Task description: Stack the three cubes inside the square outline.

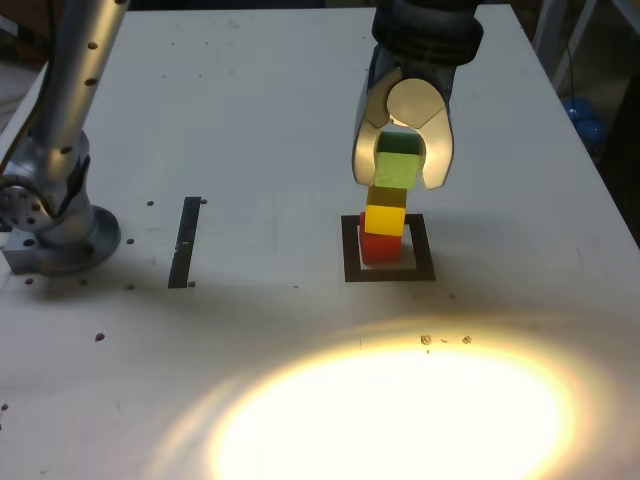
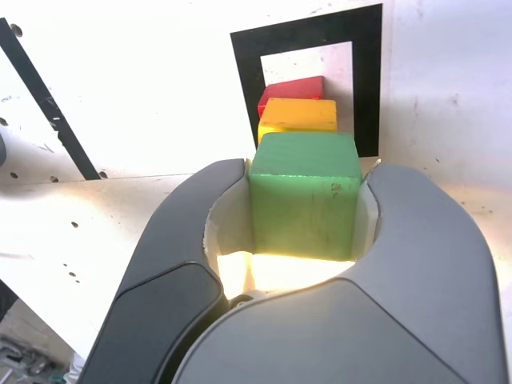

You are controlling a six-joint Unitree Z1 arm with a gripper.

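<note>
**Mia:** What is the tool doing?

**Ben:** It is squeezed tight on the green cube. One side of the tool presses on each side of the cube. You can see that best in the wrist view, where the green cube sits right between the two dark grey sides of the tool.

**Mia:** Where are the other cubes?

**Ben:** The red cube sits on the worktop, inside the square outline. The yellow cube sits on top of the red one. The green cube is at the top, over the yellow one.

**Mia:** Is the green cube touching the yellow one?

**Ben:** They look very close, but I cannot tell if they touch. The green cube looks a bit tilted too, not quite lined up with the yellow one.

**Mia:** Do the red and yellow cubes fill the square?

**Ben:** No. In the wrist view the red cube and the yellow cube sit close to one side of the square outline, with white showing on the other side.

**Mia:** What else is on the worktop?

**Ben:** A straight black strip lies well apart from the square, toward the exterior view's left. Past it is the silver base of the arm. There is also a big bright patch of light on the worktop, near the front.
</note>
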